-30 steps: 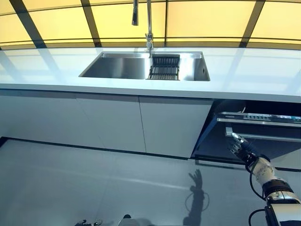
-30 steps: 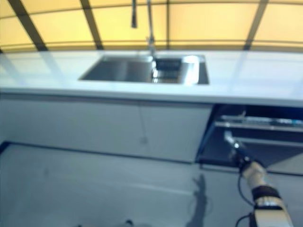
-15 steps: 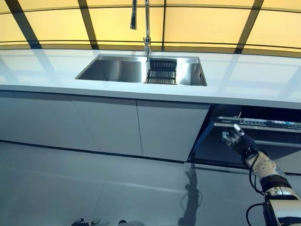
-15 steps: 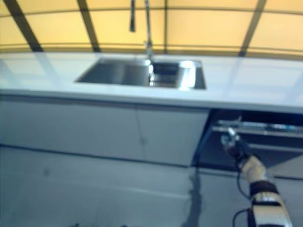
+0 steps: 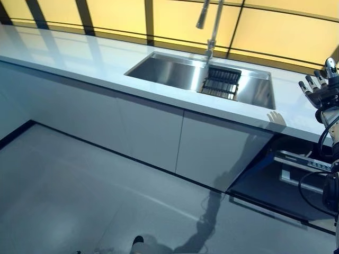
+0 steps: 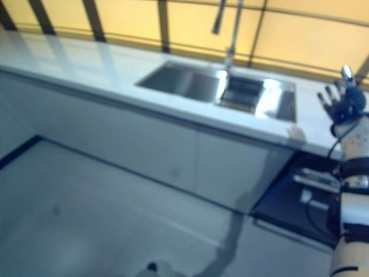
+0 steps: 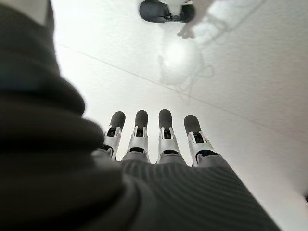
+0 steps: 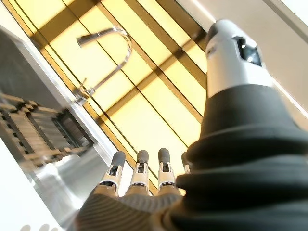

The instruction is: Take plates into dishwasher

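Observation:
No plate shows in any view. The dishwasher sits under the counter at the far right, its dark door tilted partly open. My right hand is raised above the counter's right end, open with fingers spread and nothing in it; its wrist view shows the straight fingers against the windows. My left hand hangs over the pale floor, fingers straight, holding nothing.
A steel sink is set in the long white counter, with a black dish rack in its right part and a tall faucet behind. Pale cabinet doors run under the counter. Yellow window panels line the back.
The camera has turned, so the sink now sits further right. My right hand has left the dishwasher door's top edge and risen above counter height.

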Motion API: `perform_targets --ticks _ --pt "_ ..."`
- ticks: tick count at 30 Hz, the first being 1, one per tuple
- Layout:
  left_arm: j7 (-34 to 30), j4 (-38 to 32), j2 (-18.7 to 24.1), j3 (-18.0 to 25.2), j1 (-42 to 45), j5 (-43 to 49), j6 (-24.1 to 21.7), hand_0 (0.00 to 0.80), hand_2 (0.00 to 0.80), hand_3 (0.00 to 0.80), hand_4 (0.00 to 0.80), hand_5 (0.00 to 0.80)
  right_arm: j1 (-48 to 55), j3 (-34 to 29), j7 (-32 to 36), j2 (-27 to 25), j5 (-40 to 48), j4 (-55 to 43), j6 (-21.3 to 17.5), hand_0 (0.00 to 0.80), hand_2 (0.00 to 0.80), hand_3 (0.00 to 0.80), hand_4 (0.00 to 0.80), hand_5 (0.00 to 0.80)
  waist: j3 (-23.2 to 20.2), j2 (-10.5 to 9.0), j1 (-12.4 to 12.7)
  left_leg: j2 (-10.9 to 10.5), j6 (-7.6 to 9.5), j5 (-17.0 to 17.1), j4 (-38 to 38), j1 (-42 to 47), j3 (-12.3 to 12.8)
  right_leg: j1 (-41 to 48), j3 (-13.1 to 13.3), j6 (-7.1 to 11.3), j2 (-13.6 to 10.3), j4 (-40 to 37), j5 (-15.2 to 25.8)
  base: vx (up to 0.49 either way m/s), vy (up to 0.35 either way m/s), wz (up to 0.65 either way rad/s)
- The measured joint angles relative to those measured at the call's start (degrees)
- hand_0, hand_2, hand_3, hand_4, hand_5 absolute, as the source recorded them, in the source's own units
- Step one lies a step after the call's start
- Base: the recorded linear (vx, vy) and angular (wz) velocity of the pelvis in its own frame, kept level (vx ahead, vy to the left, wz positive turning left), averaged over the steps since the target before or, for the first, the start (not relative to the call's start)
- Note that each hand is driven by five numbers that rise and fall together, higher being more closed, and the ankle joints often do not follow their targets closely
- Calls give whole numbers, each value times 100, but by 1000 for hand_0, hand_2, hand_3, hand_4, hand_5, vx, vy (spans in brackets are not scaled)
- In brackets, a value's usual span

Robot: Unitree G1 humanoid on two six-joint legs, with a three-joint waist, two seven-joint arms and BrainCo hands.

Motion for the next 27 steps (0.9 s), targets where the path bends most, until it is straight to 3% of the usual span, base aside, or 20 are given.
perform_targets --ticks 4,11,15,19,21,25,27 --pt "-9 -9 -5 -12 54 4 -107 0 0 0 0 0 234 -3 -58 284 -22 26 1 0 0 0 0 0 41 0 3 -25 4 2 14 -43 -5 -13 -7 -1 -35 0 -12 -54 30 3" --pt "-20 -144 -11 -17 -29 6 -147 0 0 0 0 0 1841 -42 495 1095 -125 -748 56 0 0 0 0 0 162 34 -110 -15 9 5 -20 -51 84 -128 83 -9 -37 10 -13 -31 15 -6" --pt "-53 -345 -16 -5 -28 5 -139 0 0 0 0 0 2921 68 1490 1600 -384 -1643 481 0 0 0 0 0 204 36 -342 5 5 2 -42 -30 264 -192 184 13 -39 12 2 -74 18 -13" --pt "-66 -383 -15 107 -58 5 -142 0 0 0 0 0 3335 122 2277 1697 -983 -1672 1095 0 0 0 0 0 294 -44 -516 33 4 1 -37 51 429 -209 317 10 -45 43 3 -92 21 -17" --pt "-66 -377 -14 111 -82 5 -148 0 0 0 0 0 3621 122 2706 1690 -1424 -1462 1650 0 0 0 0 0 385 -116 -652 68 0 -41 -22 179 588 -205 454 0 -49 76 -4 -82 27 -28" --pt "-59 -330 -19 102 -148 4 -154 0 0 0 0 0 3816 71 2853 1686 -1767 -629 2115 0 0 0 0 0 440 -160 -691 120 13 -201 204 260 805 -235 711 -31 -60 128 -3 -68 63 -30" --pt "-57 -304 -34 99 -173 0 -159 0 0 0 0 0 3895 32 2725 1688 -1772 -369 2158 0 0 0 0 0 459 -136 -817 165 25 -373 472 223 886 -298 843 -51 -74 229 -29 -45 96 -30"
